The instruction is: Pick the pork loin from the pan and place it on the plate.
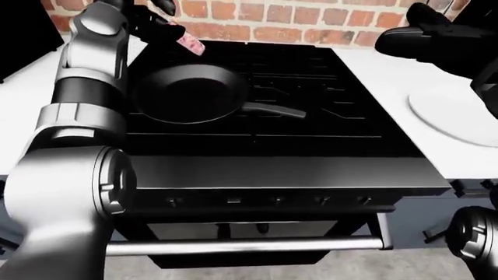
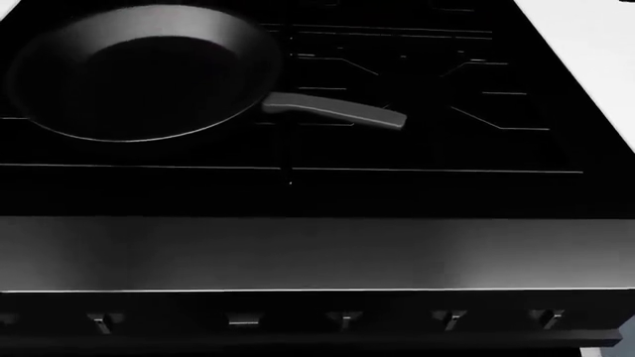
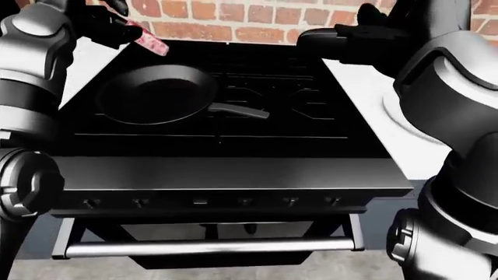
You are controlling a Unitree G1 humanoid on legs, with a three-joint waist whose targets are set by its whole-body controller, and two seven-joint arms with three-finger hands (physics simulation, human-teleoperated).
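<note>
Left robot hand is clamped on the pork loin, a pink marbled slab held tilted in the air above the stove's far-left corner. Round matte-black pan sits empty on the stove's left burner, grey handle pointing right. Right robot hand hangs above the table's white surface, fingers apart. Flat white round plate lies at the table's right edge.

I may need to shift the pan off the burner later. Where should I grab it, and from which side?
Take the pan by its long grey handle, which sticks out toward the right in the left-eye view, lying low over the stove grates. Come from the right with the right hand, probably from above, fingers across the handle's outer end.
</note>
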